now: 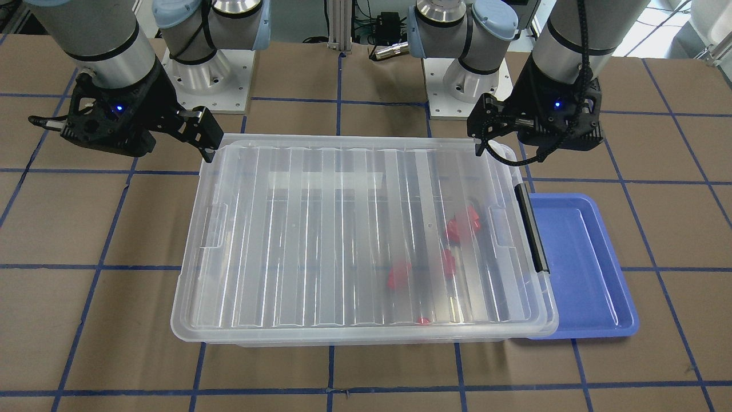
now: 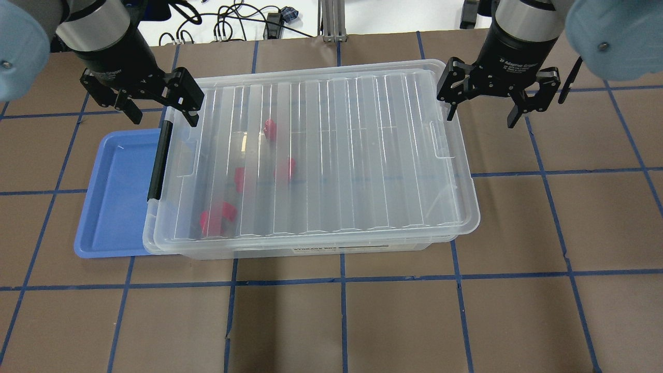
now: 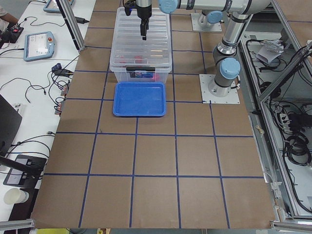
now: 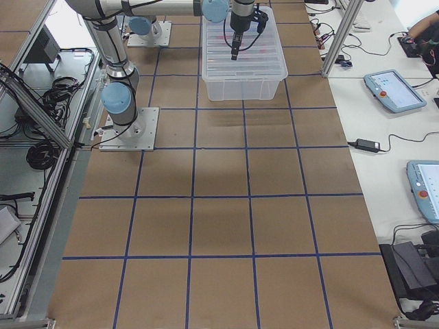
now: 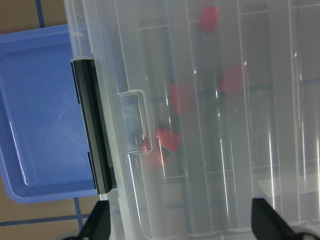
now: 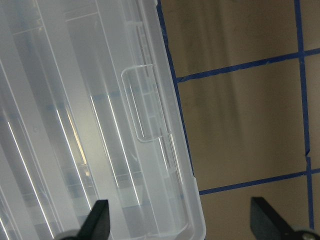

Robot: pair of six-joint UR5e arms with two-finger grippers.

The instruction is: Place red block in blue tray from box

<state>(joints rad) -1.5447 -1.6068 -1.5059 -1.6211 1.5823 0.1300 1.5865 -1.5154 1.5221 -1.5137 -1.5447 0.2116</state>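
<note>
2 grippers hang wide open and empty above the closed box [image 2: 458, 171]: left gripper [image 2: 163, 116] over its black latch [image 2: 157, 161] end, right gripper [image 2: 481, 116] over the opposite end. A red block [image 2: 269, 129] lies with others inside, under the lid [image 2: 362, 155]. The blue tray [image 2: 111, 197] sits just beside the latch end.

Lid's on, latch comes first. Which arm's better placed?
Left. The left gripper hovers by the black latch at the blue tray end; the right gripper is at the far end of the box.

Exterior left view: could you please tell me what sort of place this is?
Probably a robotics lab: the left arm bolted to a tape-gridded table, and a teach pendant on the side bench.
</note>
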